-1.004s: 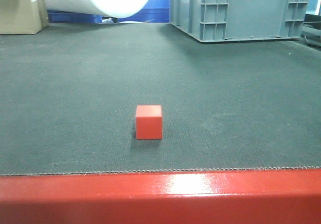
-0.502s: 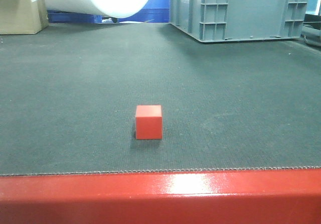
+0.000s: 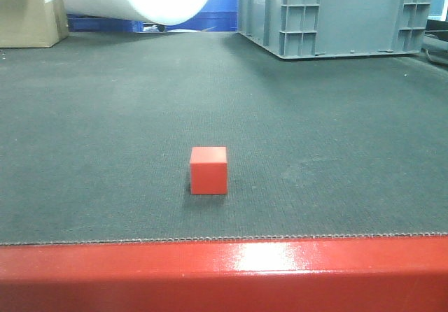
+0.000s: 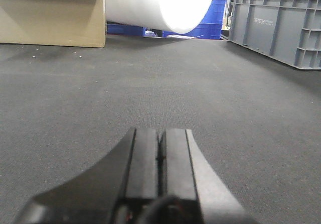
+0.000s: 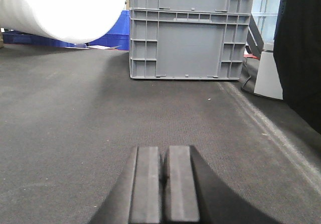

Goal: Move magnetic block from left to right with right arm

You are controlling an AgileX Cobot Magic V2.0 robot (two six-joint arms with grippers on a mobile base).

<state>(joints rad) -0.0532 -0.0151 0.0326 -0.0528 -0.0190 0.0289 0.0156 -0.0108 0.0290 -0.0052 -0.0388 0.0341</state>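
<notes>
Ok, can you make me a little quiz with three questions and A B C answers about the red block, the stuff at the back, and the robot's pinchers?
1. Where is the red cube?
A. on the dark mat, near the red table edge
B. inside the grey crate
C. on top of the cardboard box

2. What colour is the crate at the back right?
A. yellow
B. grey
C. green

3. How is the right tool?
A. open wide
B. gripping the cube
C. shut, holding nothing

Answers:
1 A: the front view shows the cube sitting alone on the mat, just behind the red edge.
2 B: its ribbed walls are plain grey.
3 C: in the right wrist view its fingers meet with nothing between them, and the cube is not in that view.
</notes>
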